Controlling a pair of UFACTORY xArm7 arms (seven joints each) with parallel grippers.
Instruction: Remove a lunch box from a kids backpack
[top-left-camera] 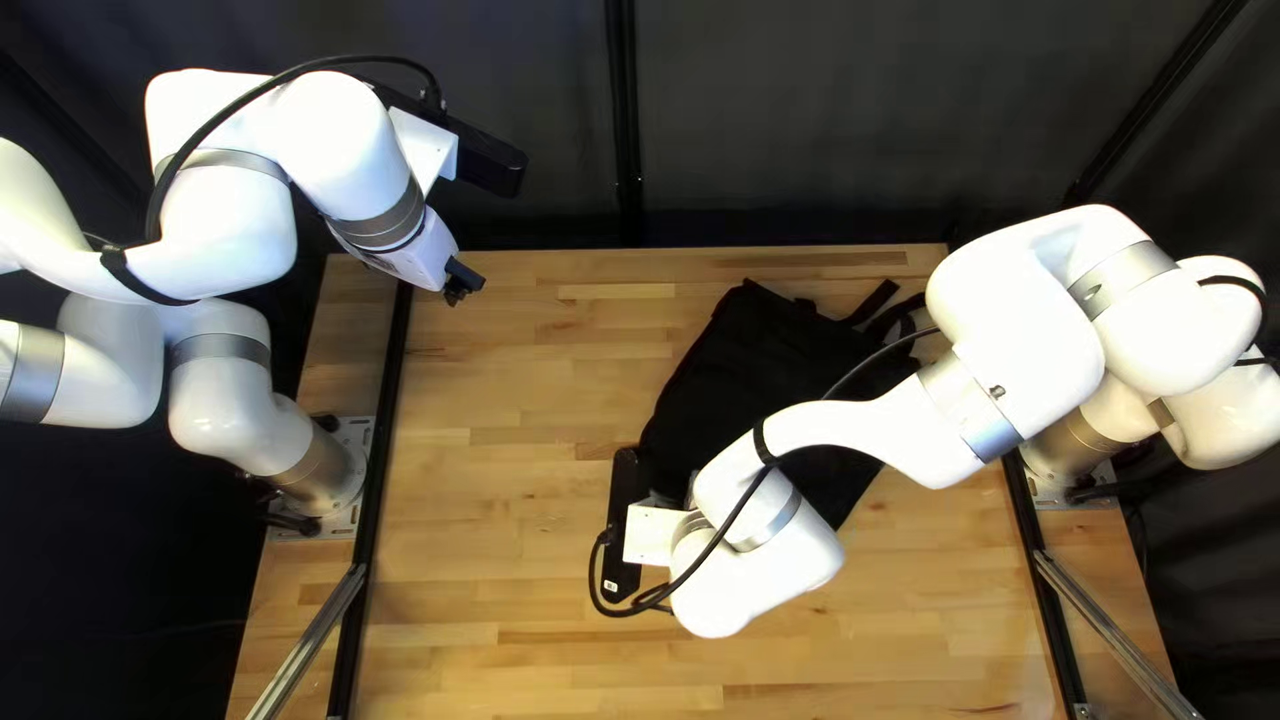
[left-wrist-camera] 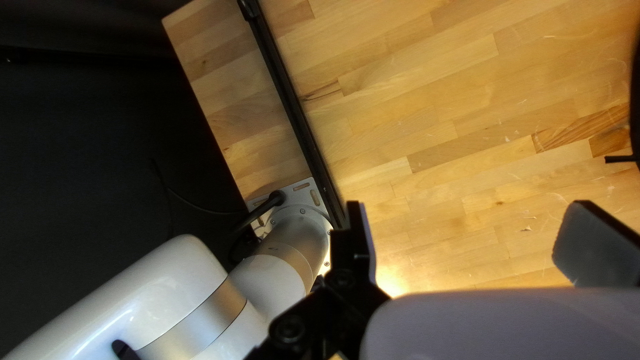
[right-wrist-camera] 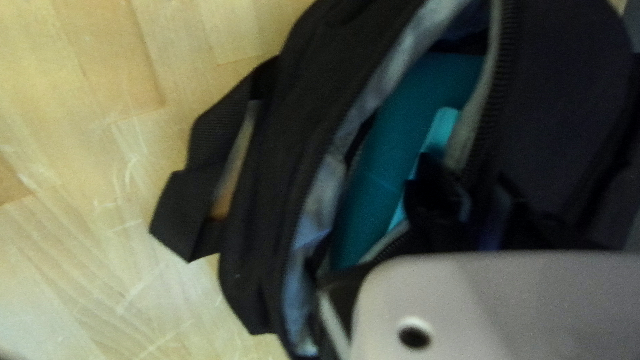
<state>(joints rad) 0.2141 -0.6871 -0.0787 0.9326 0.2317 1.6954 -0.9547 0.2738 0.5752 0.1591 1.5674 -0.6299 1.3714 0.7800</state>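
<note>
My left gripper (top-left-camera: pixel 460 280) is raised over the table's far left part in the top left view. In the left wrist view that gripper (left-wrist-camera: pixel 467 243) stands wide open, nothing between its fingers. A black backpack (top-left-camera: pixel 747 360) lies right of centre, partly under my right arm, whose gripper (top-left-camera: pixel 651 536) shows only its mount beside the bag's near end. In the right wrist view the backpack (right-wrist-camera: pixel 553 87) is unzipped, and a teal lunch box (right-wrist-camera: pixel 380 180) with a lighter turquoise part sits inside. The right gripper (right-wrist-camera: pixel 470 207) is closed over the opening's zippered edge, one finger inside, one outside.
Black rails run along both sides of the table (top-left-camera: pixel 494 534). A strap loop (right-wrist-camera: pixel 200 160) sticks out from the backpack's side onto the wood. The left arm's base (left-wrist-camera: pixel 293 233) stands beside the rail. A dark curtain (top-left-camera: pixel 800 120) hangs behind the table.
</note>
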